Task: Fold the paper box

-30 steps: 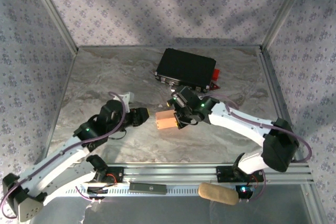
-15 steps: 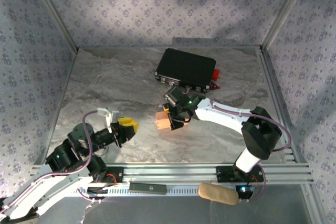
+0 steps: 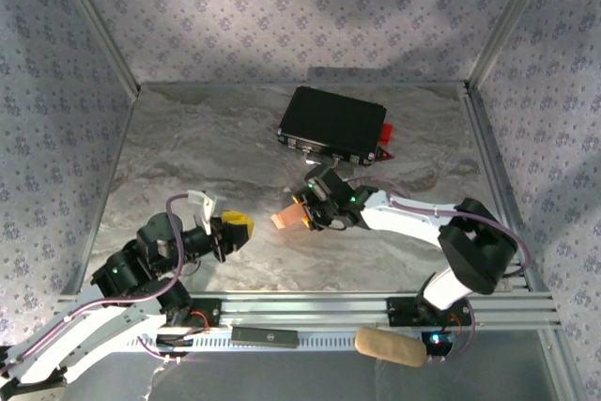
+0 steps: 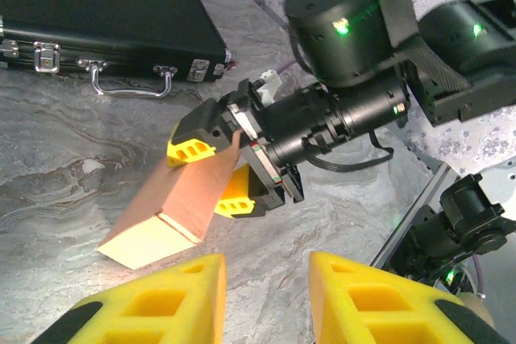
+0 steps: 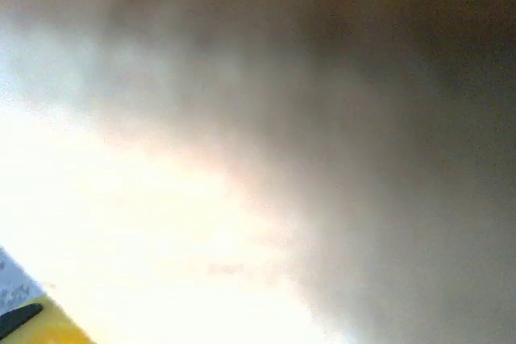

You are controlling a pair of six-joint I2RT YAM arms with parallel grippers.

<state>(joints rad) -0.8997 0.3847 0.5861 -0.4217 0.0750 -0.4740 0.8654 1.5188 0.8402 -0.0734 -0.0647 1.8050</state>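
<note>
The paper box (image 3: pixel 285 219) (image 4: pixel 181 203) is a salmon-orange folded box, tilted, with its pale closed end low on the table toward the left arm. My right gripper (image 3: pixel 303 212) (image 4: pixel 216 173) is shut on its far end, one yellow finger (image 4: pixel 193 151) above it and one (image 4: pixel 236 196) below. In the right wrist view a blurred pale surface sits right against the lens, with a yellow fingertip (image 5: pixel 32 324) at the bottom left corner. My left gripper (image 3: pixel 233 229) (image 4: pixel 266 271) is open with nothing between its fingers, a short way near-left of the box and apart from it.
A black hard case (image 3: pixel 333 124) (image 4: pixel 97 14) with metal latches lies behind the box, a red piece (image 3: pixel 385 133) at its right end. Bare marble table (image 3: pixel 188 147) spreads to the left. The metal rail (image 3: pixel 310 312) runs along the near edge, with a tan roll (image 3: pixel 390 347) below it.
My left arm has drawn back from the box toward the near left. My right gripper's fingers have narrowed onto the box and tipped it, and its pale end now points at the left gripper.
</note>
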